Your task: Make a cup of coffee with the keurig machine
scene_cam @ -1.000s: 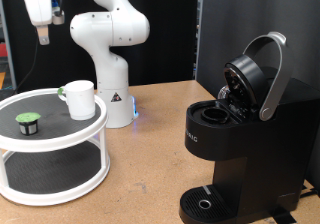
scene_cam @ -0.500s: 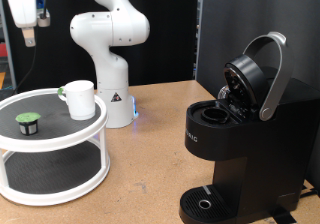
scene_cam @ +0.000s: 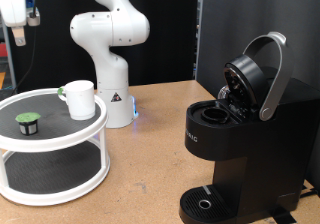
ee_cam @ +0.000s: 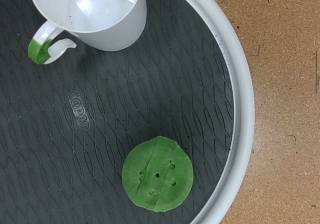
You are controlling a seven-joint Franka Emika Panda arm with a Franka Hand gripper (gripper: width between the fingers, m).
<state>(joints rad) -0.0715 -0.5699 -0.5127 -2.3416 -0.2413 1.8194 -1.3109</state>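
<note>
Moved: since a second ago my gripper [scene_cam: 17,36] has drifted to the exterior view's top left corner.
Fingers: cannot tell.
Cup [scene_cam: 80,99]: on white tray [scene_cam: 60,134], near green pod [ee_cam: 157,174].
Keurig machine [scene_cam: 240,134]: lid raised.

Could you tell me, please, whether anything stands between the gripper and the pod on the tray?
Nothing visible does. The gripper hangs high above the tray, and the wrist view looks straight down on the green pod with nothing over it. The cup stands beside the pod, apart from it.
</note>
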